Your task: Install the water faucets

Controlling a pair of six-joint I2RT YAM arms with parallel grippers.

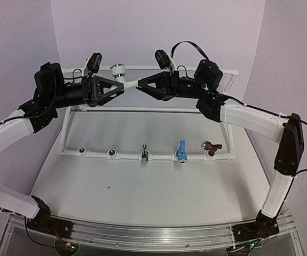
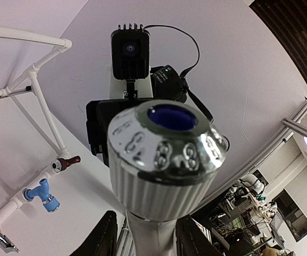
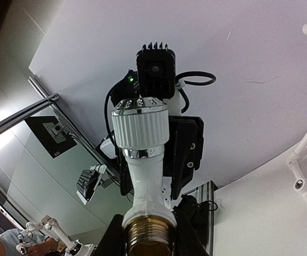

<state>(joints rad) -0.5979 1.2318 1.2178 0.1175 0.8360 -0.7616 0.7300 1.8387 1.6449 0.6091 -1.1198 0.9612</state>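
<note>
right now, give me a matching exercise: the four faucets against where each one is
1 white faucet
2 chrome faucet
3 blue faucet
4 brown faucet

a on the near pipe, furthest right
b on the near pipe, middle of the three
c held in the air by the right gripper
d on the near pipe, leftmost of the three

Pairs: 1-c, 2-d, 3-b, 4-a

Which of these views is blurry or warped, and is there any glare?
Left wrist: the white faucet sits too close, its chrome head soft-focused with bright reflections, and the fisheye lens bends the pipe frame. Right wrist: it is sharp, with bright glare at the left edge. Top external: evenly lit, sharp.
</note>
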